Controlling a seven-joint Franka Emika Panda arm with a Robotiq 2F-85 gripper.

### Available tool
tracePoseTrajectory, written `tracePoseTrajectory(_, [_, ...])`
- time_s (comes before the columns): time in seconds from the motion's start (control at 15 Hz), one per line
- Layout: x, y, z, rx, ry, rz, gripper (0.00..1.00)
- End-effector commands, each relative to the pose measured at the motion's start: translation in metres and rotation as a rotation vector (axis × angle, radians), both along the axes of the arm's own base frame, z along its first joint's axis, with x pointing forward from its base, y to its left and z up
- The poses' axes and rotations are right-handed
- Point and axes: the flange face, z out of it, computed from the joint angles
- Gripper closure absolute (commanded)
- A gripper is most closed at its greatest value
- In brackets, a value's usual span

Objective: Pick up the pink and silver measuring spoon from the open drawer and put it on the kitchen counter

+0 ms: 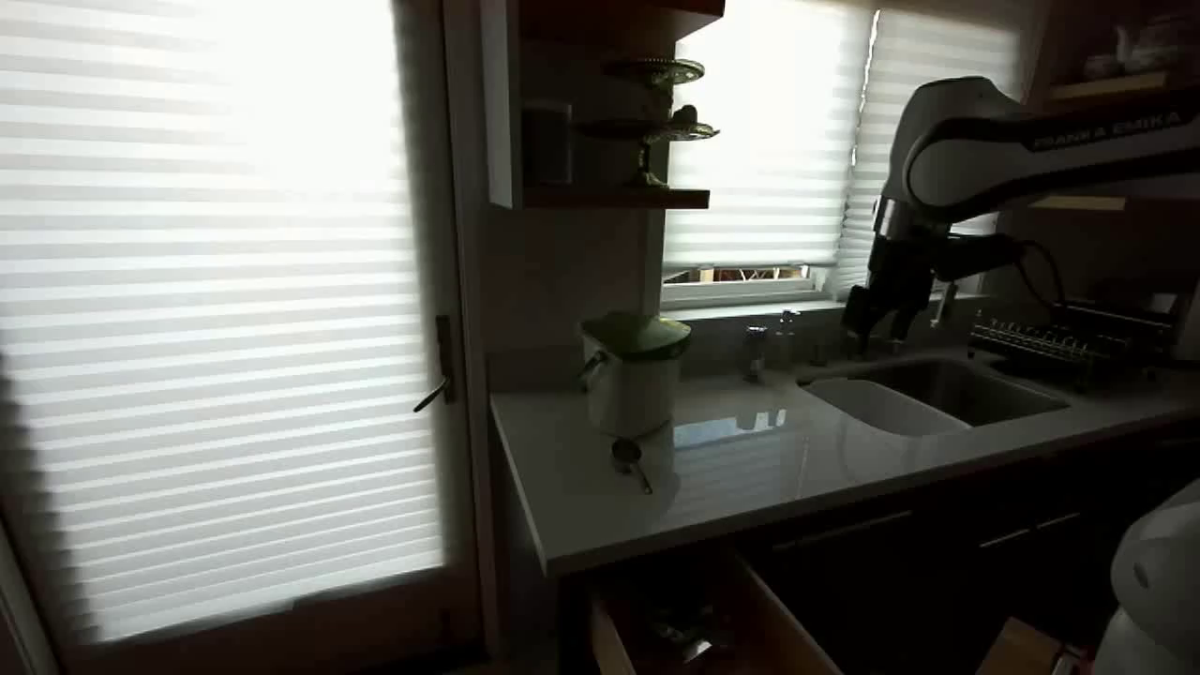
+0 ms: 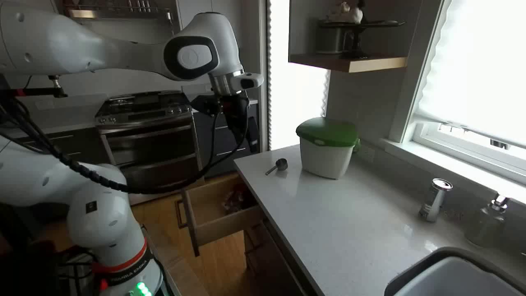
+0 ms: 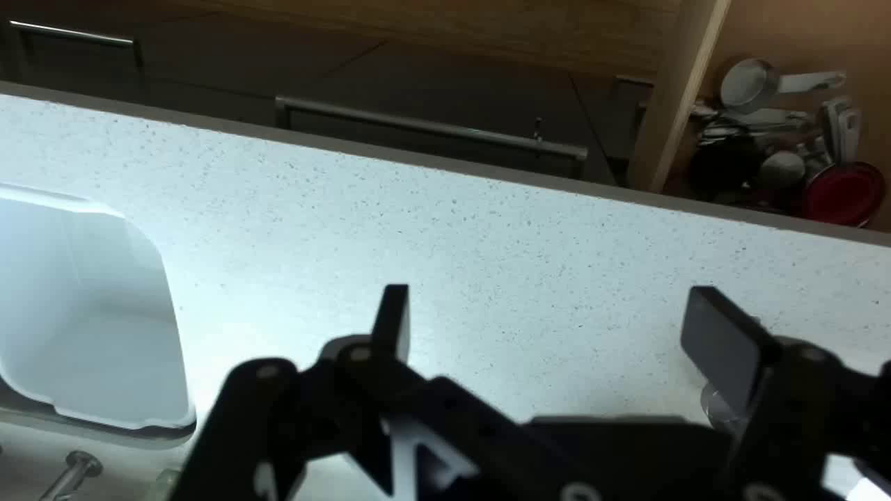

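The open drawer shows in both exterior views (image 1: 614, 637) (image 2: 226, 230) and at the upper right of the wrist view (image 3: 682, 90). A round reddish-pink piece with a silvery edge, the measuring spoon (image 3: 844, 193), lies in it among silver utensils, its handle not clear. It also shows as a blurred reddish patch in an exterior view (image 2: 240, 193). The pale kitchen counter (image 3: 487, 229) lies below my gripper (image 3: 550, 306); it shows in both exterior views (image 1: 741, 487) (image 2: 328, 230). My gripper is open and empty, above the counter and apart from the drawer.
A metal scoop (image 1: 626, 457) (image 2: 281, 164) lies on the counter beside the green-lidded jar (image 1: 633, 389) (image 2: 326, 154). It is mostly hidden behind the right finger in the wrist view. A white basin (image 3: 90, 313) sits in the sink. A shelf (image 2: 349, 63) hangs above the jar.
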Motion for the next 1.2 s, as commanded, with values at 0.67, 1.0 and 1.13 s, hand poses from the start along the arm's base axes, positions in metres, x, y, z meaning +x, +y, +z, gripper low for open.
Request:
tracePoseTrajectory(0.67, [0.002,0.009,-0.002,0.010,0.000,0.025,0.00])
tracePoseTrajectory(1.0, [0.006,0.115,-0.026,0.035,0.046,0.195,0.00])
tracePoseTrajectory(1.13, [0.004,0.160,-0.042,0.054,0.083,0.252,0.00])
